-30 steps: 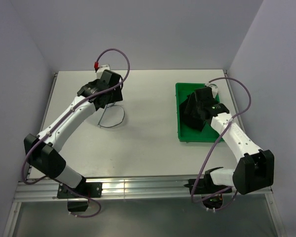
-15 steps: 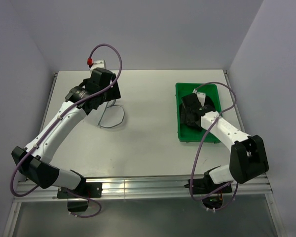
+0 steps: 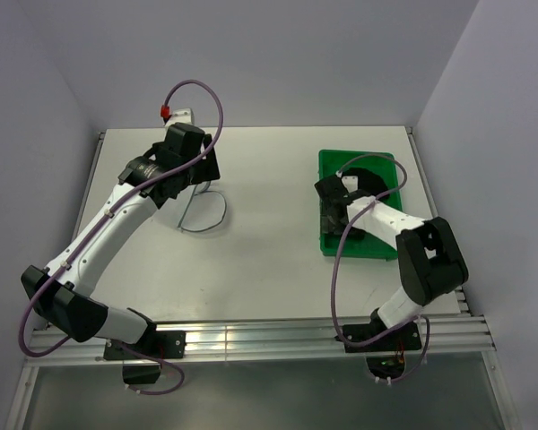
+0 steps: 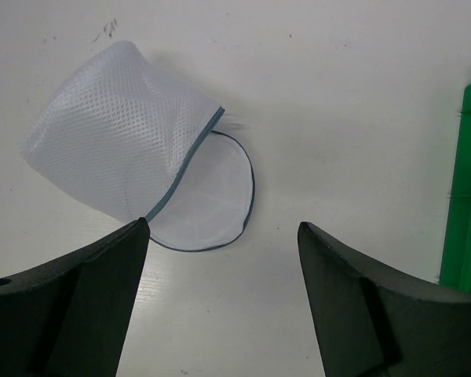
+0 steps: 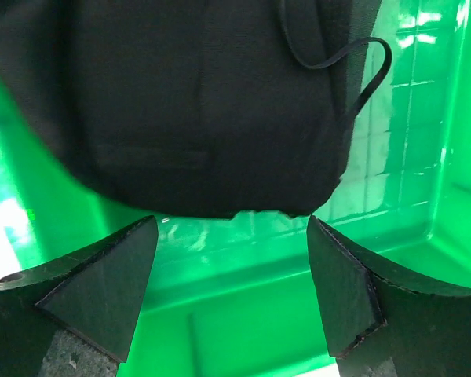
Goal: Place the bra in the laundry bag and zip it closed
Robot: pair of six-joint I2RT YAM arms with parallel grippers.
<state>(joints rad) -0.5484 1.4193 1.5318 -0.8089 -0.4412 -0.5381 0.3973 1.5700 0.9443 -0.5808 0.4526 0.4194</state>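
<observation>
The black bra (image 5: 204, 102) lies in the green tray (image 5: 424, 173). In the right wrist view it sits at 12 o'clock from the right gripper (image 5: 231, 228), just past the tips. The fingers are wide apart and hold nothing. The bra spreads from 9 to 2 o'clock, wider than the gap. The right arm is the near one. The left gripper (image 4: 221, 228), also apart and empty, hovers by the laundry bag (image 4: 133, 141), at its 11 o'clock, far from the tray.
</observation>
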